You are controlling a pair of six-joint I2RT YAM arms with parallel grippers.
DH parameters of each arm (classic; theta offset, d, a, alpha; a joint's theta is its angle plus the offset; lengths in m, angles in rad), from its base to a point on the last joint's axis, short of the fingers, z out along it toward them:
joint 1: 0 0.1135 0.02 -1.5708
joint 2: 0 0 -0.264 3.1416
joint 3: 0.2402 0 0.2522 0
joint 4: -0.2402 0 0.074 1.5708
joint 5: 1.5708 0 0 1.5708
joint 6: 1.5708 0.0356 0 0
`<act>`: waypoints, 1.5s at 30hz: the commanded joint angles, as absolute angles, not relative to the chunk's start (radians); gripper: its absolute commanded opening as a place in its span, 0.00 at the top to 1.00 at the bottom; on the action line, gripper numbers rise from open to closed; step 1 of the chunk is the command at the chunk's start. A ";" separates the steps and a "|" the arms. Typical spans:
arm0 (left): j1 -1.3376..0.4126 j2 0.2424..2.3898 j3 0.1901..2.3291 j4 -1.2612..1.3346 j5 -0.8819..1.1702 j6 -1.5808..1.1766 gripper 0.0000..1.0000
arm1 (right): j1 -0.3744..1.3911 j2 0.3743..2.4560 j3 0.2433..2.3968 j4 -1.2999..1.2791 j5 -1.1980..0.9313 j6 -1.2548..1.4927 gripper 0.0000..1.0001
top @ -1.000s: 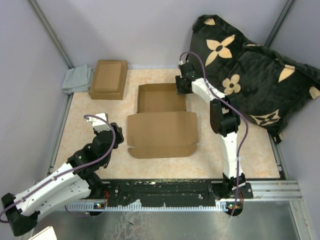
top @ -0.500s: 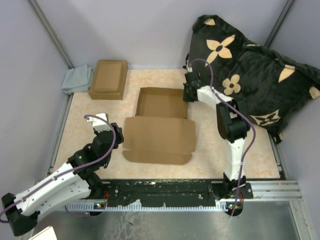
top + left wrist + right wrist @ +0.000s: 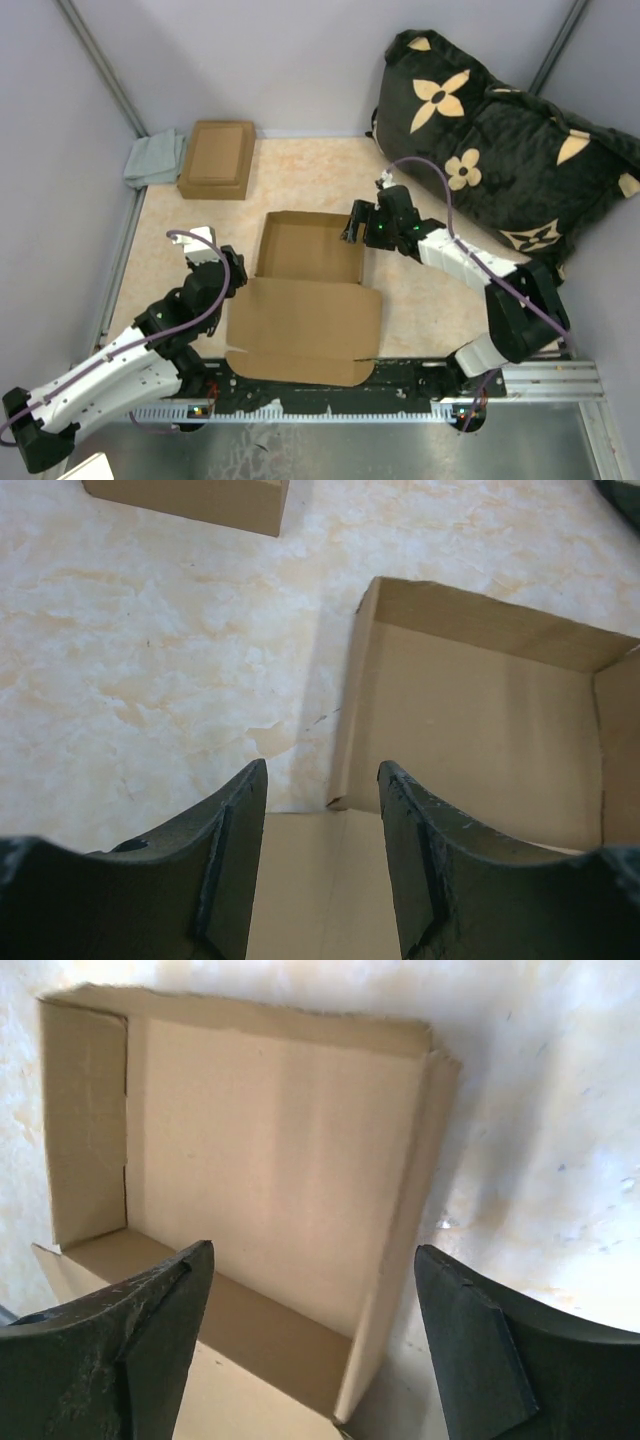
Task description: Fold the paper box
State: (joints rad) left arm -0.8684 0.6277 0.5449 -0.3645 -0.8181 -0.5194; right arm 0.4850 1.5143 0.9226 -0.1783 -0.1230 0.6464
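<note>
Beige marbled table (image 3: 310,175): open tan cardboard paper box (image 3: 305,300), centre; smaller brown stepped-lid cardboard box (image 3: 217,158), far left, grey cloth (image 3: 153,160) beside it; black flowered cushion (image 3: 500,150), far right.

The paper box (image 3: 305,300) is of plain tan-brown cardboard without any print. It lies on the table (image 3: 300,170), in the middle of the near part, turned a little askew. It is open. Its far half is a shallow rectangular tray (image 3: 310,248) whose four low walls stand up. Its near half is the lid (image 3: 300,330), a wide flat panel joined to the tray's near wall along a crease. The lid lies flat, reaches the near edge of the table, and has small tabs at its near corners.
</note>
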 commanded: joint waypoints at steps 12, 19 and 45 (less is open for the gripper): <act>-0.871 0.554 0.547 -0.368 -0.821 -0.525 0.46 | 0.533 1.803 1.461 -0.177 -0.216 0.005 0.34; -0.872 0.557 0.544 -0.367 -0.821 -0.526 0.46 | 0.650 1.999 1.678 -0.294 -0.158 -0.231 0.37; -0.870 0.588 0.539 -0.367 -0.839 -0.530 0.46 | 0.705 2.246 1.892 -0.386 0.028 -0.159 0.59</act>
State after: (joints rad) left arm -0.8684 0.5877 0.5434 -0.3683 -0.8234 -0.5243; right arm 0.7174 2.2490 1.8420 -0.3912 -0.0769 -0.2298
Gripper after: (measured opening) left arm 0.540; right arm 0.461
